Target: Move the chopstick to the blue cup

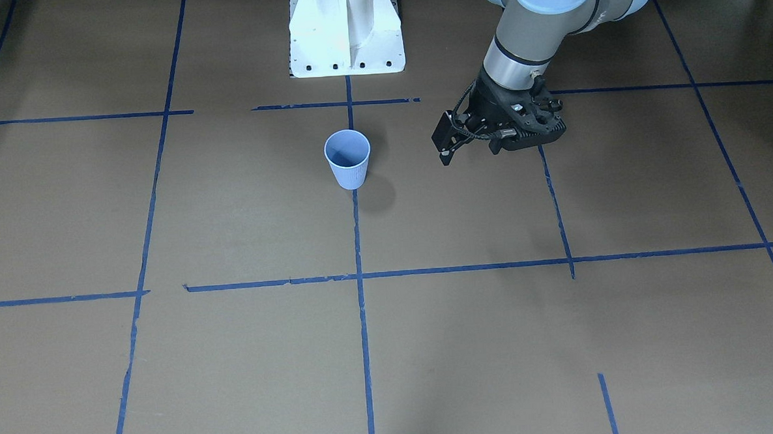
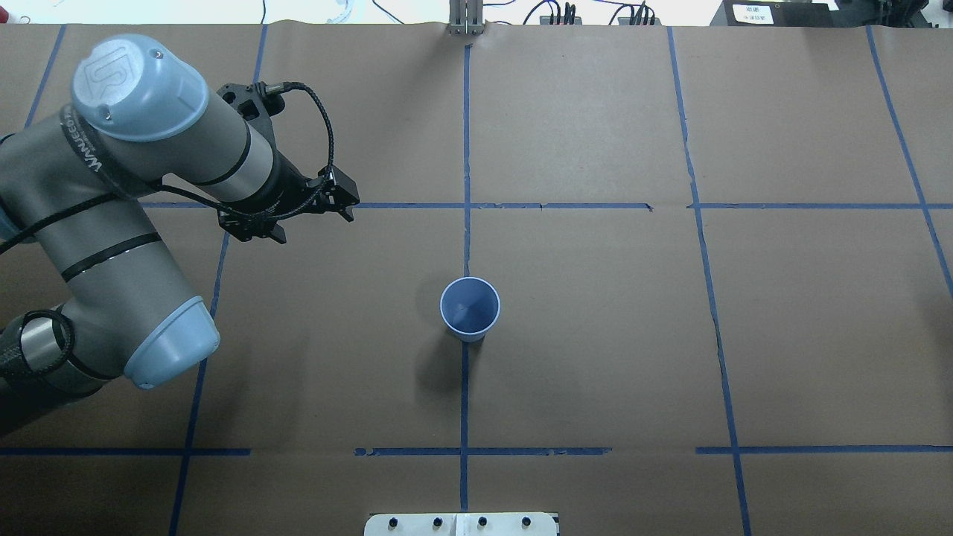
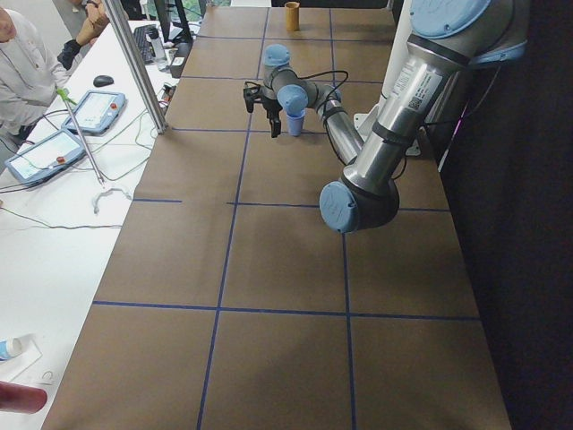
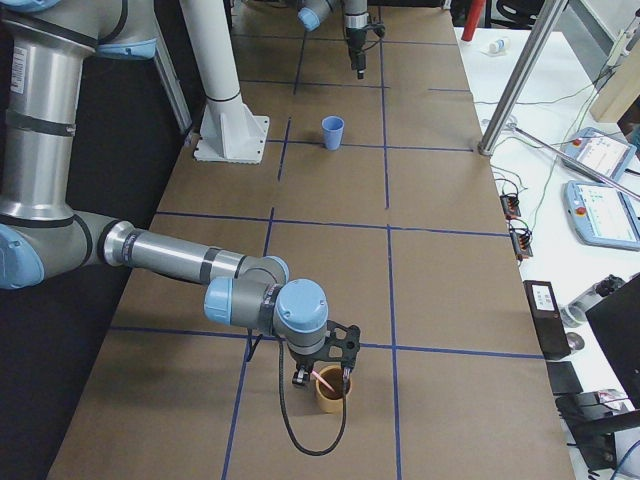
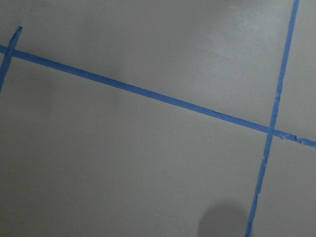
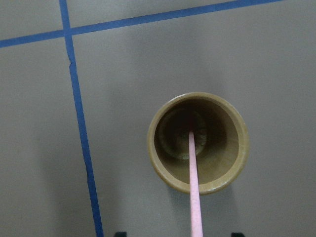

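The light-pink chopstick stands tilted in a brown cup near the table's right end, and it also shows in the exterior right view. My right gripper hovers just over that brown cup. Its fingertips stand wide apart on either side of the stick, and it is closing. The pale blue cup stands upright and empty at mid-table. My left gripper hangs above bare table to the cup's left, is open and holds nothing.
Dark blue tape lines form a grid on the brown table cover. The white robot base stands behind the blue cup. A metal post and operator gear line the table's far edge.
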You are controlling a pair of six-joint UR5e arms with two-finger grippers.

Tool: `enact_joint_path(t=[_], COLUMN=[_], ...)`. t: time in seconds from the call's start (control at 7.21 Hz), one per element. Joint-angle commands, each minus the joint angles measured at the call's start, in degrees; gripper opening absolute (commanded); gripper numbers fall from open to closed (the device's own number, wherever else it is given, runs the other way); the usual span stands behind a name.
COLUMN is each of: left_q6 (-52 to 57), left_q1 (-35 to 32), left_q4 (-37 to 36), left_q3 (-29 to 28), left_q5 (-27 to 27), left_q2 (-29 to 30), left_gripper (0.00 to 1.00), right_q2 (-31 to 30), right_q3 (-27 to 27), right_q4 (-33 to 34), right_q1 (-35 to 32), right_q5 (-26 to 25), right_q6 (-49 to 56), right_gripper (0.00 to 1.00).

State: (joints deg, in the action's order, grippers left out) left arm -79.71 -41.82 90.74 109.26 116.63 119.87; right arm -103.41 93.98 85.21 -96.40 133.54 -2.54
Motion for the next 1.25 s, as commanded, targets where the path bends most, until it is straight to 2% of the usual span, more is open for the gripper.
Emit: enact_joint_path(t=[0.0,0.14,0.28,0.55,0.97,1.11], left_q6=[0.08,-0.09,-0.1,-0.45,-0.45,-0.45], left_q1=[-0.1,-0.01,-0.01,-0.01,-0.01,0.08], left_q4=[-0.03,0.05,-0.03,-0.03,-0.03,0.05], left_q3=[0.34,0.43,0.52,0.69,0.69,0.61], left_q5=[-0.08,-0.26,-0.26,-0.35,-0.52,-0.52], left_q2=[-0.25,-0.25,-0.25,-0.25,-0.34,-0.34], left_gripper=[1.0,1.0,1.0,1.0,1.0,1.0], right_q2=[-0.04,-0.04,0.05,-0.04,-3.8,-3.64], right_q3=[-0.9,-0.91,-0.73,0.14,9.43,12.94], right_q4=[0.04,0.04,-0.05,-0.13,0.83,5.62], right_q1=[-0.02,-0.02,-0.02,-0.97,-7.38,-8.97], right_q5=[0.14,0.31,0.31,0.31,-0.3,-0.13], right_q6=[-0.54,-0.62,-0.54,-0.36,-0.1,-0.1], right_gripper=[0.41,0.17,0.02,0.0,0.0,0.0])
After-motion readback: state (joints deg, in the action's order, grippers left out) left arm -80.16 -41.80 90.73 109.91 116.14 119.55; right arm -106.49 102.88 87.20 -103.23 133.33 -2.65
